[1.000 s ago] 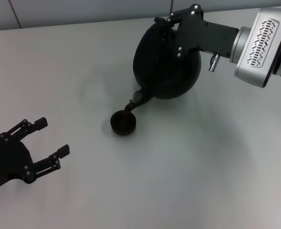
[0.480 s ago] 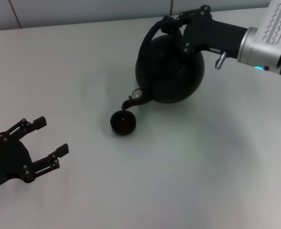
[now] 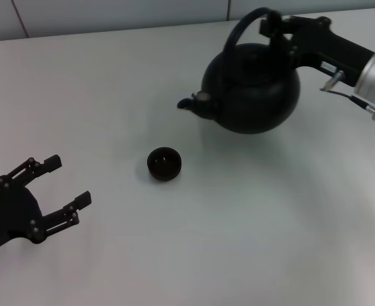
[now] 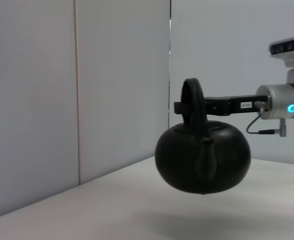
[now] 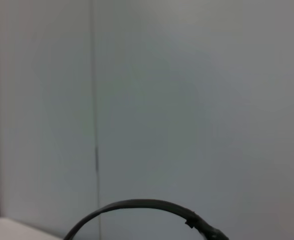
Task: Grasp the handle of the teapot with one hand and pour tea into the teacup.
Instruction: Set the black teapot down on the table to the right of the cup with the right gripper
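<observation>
Black teapot (image 3: 254,89) hangs upright off the table, handle (image 3: 241,29) clamped in right gripper (image 3: 277,24).

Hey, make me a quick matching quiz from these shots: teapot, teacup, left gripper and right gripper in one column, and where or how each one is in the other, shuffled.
Things:
1. teapot
2. teacup
3. left gripper
4. right gripper

States:
A. open, holding nothing, near the table's left front
B. shut on the handle
C. standing on the table
D. held level in the air

Pairs: 1-D, 2-C, 3-A, 4-B
</observation>
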Tool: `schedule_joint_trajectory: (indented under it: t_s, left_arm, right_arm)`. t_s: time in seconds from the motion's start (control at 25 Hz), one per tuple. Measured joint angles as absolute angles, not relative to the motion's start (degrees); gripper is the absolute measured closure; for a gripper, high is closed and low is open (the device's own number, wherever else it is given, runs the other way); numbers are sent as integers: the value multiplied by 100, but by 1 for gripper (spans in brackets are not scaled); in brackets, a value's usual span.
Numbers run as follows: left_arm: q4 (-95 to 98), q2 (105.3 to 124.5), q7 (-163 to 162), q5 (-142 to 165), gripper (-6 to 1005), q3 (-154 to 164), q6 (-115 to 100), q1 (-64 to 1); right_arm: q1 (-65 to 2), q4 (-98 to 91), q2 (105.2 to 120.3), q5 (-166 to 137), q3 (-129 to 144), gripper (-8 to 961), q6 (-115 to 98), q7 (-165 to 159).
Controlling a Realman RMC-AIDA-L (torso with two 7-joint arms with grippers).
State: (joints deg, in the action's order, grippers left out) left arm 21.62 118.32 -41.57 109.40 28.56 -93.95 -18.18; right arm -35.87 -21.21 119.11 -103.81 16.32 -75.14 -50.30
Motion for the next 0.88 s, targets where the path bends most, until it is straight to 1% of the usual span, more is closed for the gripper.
schedule_joint_trajectory:
  t_s: [0.04,0.16,0.48,0.88]
  left_arm:
    - [2162,11832,-4156,10938,148,2856,-9397,-1818]
    - [2162,11830,-4155,10918,148,2856,-9402,-1819]
    - [2166,11821,-4153,10907,148,2856,-9404,-1828]
    - [2162,11837,-4140,10905,148,2857,-9414,-1828]
  right_arm:
    - [-3436,-2078,11911,-10181,1633,820,-7583,-5054]
    - [-3300,-2066,11910,-10109,1592,819,-7631,-5054]
    - [-3164,-1958,11909,-9926,1574,816,-7656,-4879]
    - [-2973,-1140,11918,-9511,1498,813,-7564,-3753]
